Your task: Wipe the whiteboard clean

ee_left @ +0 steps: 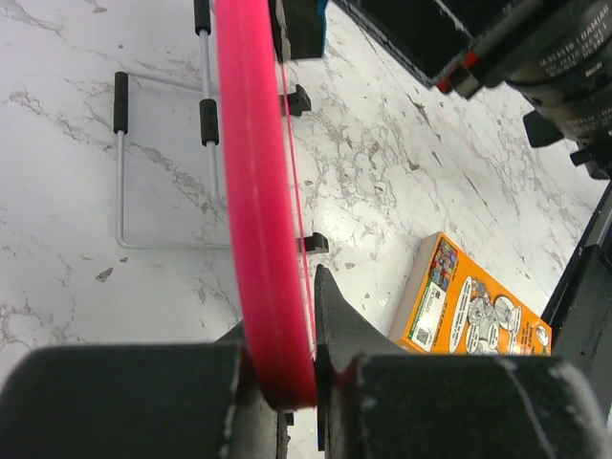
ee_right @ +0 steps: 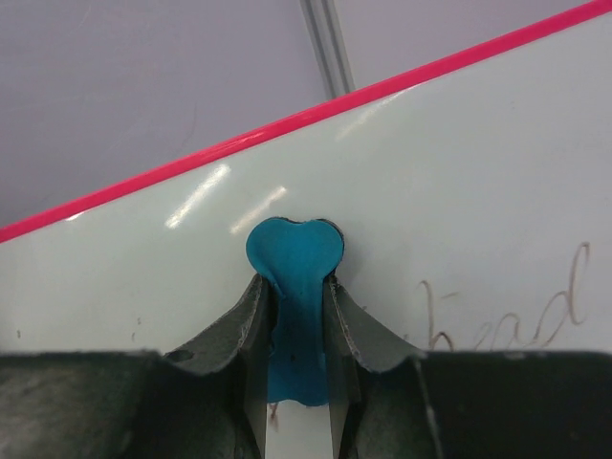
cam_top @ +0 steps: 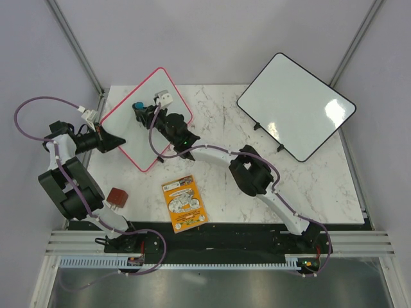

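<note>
White rectangular board with pink rounded frame (cam_top: 128, 128) stands tilted at the far left of the white marble desk (cam_top: 308, 186). The left claw (ee_left: 285, 344) is pinched tight on its pink rim. Only the left wrist view shows the thin wire stand (ee_left: 120, 163) behind it. The right claw (ee_right: 295, 287) is clamped on a blue eraser (ee_right: 295, 251) against the board face. Only the right wrist view shows faint brown handwriting (ee_right: 507, 320) right of it. Top view adds the black-framed whiteboard (cam_top: 295, 106) far right and a small red-brown block (cam_top: 117, 196) near left. The orange printed packet (cam_top: 185, 203), near centre, also shows in the left wrist view.
</note>
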`<state>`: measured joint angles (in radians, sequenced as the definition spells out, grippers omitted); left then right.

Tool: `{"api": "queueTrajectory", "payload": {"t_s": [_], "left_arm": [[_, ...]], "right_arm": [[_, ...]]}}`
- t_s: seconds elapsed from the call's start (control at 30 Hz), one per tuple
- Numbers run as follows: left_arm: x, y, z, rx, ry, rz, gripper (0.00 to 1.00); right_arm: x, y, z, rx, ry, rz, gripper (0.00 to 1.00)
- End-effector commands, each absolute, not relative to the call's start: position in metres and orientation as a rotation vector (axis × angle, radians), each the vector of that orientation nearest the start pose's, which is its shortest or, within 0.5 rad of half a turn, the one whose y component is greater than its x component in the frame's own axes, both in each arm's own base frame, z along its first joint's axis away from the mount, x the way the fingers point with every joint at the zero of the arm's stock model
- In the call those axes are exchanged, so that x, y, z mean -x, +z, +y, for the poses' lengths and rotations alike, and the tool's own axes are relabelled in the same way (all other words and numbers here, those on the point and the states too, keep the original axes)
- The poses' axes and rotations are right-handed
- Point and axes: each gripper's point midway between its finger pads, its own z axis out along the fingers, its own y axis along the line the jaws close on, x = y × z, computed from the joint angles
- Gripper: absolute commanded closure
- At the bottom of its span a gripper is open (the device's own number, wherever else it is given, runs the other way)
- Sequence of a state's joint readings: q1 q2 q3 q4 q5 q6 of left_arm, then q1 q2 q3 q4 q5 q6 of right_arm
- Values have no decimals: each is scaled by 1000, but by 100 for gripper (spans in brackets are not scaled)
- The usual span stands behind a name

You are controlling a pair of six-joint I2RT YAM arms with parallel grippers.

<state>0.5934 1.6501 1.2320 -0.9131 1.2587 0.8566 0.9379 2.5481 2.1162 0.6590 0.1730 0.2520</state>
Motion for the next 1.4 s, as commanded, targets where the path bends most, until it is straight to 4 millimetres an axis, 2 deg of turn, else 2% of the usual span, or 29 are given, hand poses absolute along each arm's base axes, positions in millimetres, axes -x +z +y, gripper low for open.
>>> {"api": "queueTrajectory", "payload": {"t_s": [0.0,0.17,0.3,0.47,0.53,0.57,0.6,0.63,0.67,0.7,0.73,0.77,0.83,0.87,0.93,0.97,1.0,1.03,1.2,1.27,1.3,1.33,1.37], "left_arm": [[-310,182,10,-610,-900,1923,98],[-310,190,10,-607,-910,1915,98],[-310,192,11,-613,-902,1916,98],[-309,191,12,-619,-891,1927,98],[-309,191,12,-625,-885,1925,98],[-309,191,12,-624,-886,1926,98],[-309,190,12,-624,-889,1925,98],[-309,191,12,-623,-890,1924,98],[-309,190,12,-620,-895,1923,98],[-309,190,11,-618,-899,1921,98],[-310,190,11,-618,-901,1918,98],[-310,190,11,-616,-904,1918,98],[-310,189,11,-615,-907,1917,98],[-310,189,11,-614,-908,1918,98],[-309,188,11,-615,-909,1921,98],[-309,187,12,-617,-905,1925,98],[-308,187,11,-621,-903,1925,98],[-308,187,11,-625,-899,1927,98],[-307,185,11,-630,-897,1930,98],[-307,185,11,-627,-903,1927,98],[-307,185,11,-628,-902,1927,98],[-307,185,11,-626,-906,1927,98],[-308,185,11,-629,-902,1924,98]], "right_arm": [[-547,120,491,162,509,1646,100],[-559,101,461,55,427,1723,100],[-571,96,439,-9,376,1740,100],[-587,98,422,-64,395,1742,100],[-582,95,430,0,428,1748,100],[-580,104,438,26,468,1719,100],[-575,105,445,68,496,1711,100],[-568,99,450,100,513,1716,100],[-555,111,468,152,569,1689,100],[-547,114,476,185,584,1675,100],[-537,109,482,245,567,1670,100],[-520,123,501,291,608,1624,100],[-503,122,513,365,602,1597,100],[-492,132,523,379,623,1568,100],[-487,135,522,347,613,1562,100],[-487,145,519,326,616,1549,100],[-486,139,512,307,592,1561,100],[-486,155,509,280,605,1524,100],[-484,159,493,224,538,1508,100],[-480,164,494,243,551,1483,100],[-477,171,500,264,578,1464,100],[-475,167,507,291,585,1467,100],[-475,177,515,302,603,1447,100]]}}
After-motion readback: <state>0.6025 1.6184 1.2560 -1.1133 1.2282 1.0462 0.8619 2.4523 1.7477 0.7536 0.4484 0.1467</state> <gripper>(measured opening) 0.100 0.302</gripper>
